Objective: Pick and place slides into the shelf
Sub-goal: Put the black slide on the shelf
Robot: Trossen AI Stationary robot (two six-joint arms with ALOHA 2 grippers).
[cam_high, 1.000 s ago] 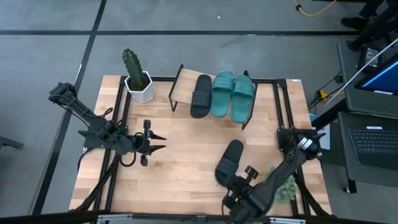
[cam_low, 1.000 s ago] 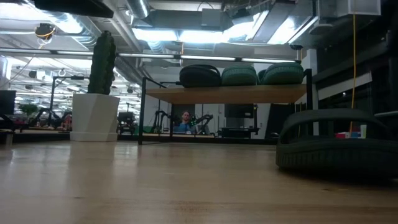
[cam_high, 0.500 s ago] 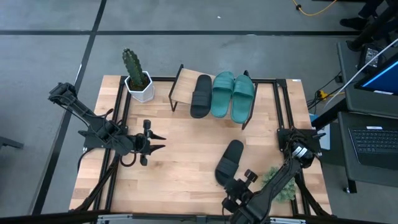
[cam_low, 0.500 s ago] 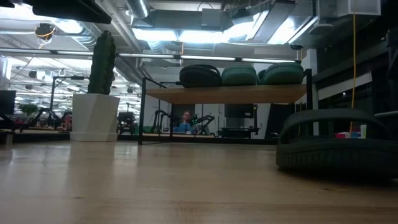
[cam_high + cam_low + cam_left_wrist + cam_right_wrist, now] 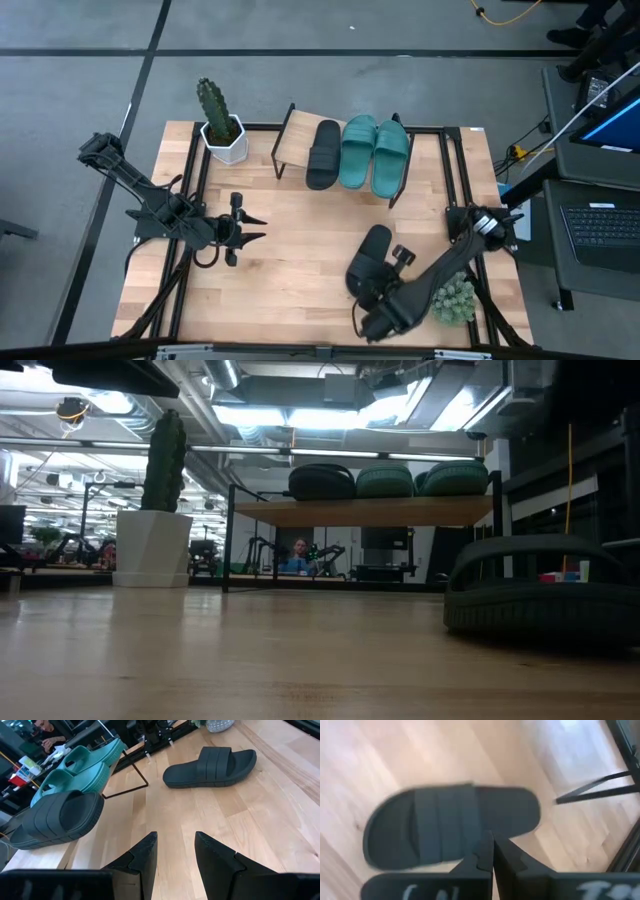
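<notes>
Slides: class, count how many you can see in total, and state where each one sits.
4. On the shelf: one black slide and two teal slides, side by side. The second black slide lies on the table, beside the right arm. None appears hidden.

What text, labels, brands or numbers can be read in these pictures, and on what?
None reads in full.
Right pincer: pale letters on the arm's dark housing, cut off by the picture's edge and blurred, unreadable.
Slides on the shelf and the black slide on the table: no brand mark shows.
Cactus pot: plain.
</notes>
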